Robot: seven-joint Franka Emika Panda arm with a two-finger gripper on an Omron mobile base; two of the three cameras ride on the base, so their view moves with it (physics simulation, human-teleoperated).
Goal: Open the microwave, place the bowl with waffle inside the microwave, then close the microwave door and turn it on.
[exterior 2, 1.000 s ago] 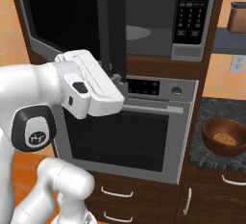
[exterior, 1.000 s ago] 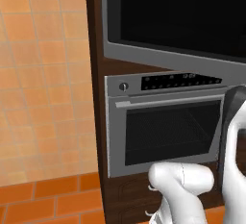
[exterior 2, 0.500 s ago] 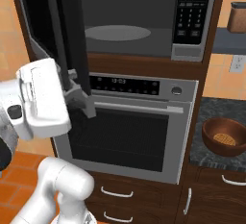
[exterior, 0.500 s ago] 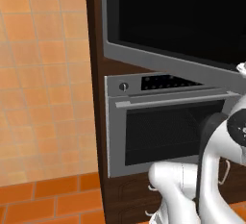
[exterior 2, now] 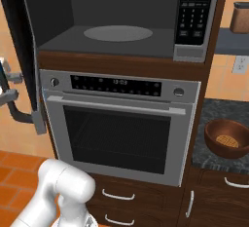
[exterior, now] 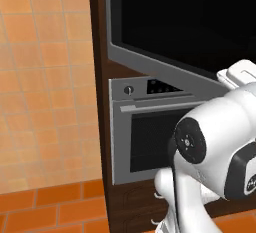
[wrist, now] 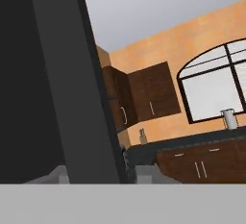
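1. Orange tiled wall [exterior: 45, 77] fills the left of the left base view, beside dark wood cabinetry.
2. Microwave [exterior 2: 121, 16] spans the top of the right base view, its cavity exposed.
3. Microwave door [exterior 2: 22, 50] stands swung out at the left edge.
4. Gripper [exterior 2: 6, 87] shows at the left edge, beside the door; I cannot tell how wide its jaws stand.
5. Bowl [exterior 2: 227, 138] with waffle [exterior 2: 226, 141] rests on the countertop [exterior 2: 214, 119] at lower right, well apart from the microwave.
6. Silver oven [exterior 2: 119, 123] sits below the microwave.

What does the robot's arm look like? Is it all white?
Mostly white. The arm is made of fat, rounded, glossy shells, like smooth tubes joined together. Its joints are dark: one has a round black cap with a small grey hub in the middle, and a black band wraps around the next part. A white rounded part sits low down too.
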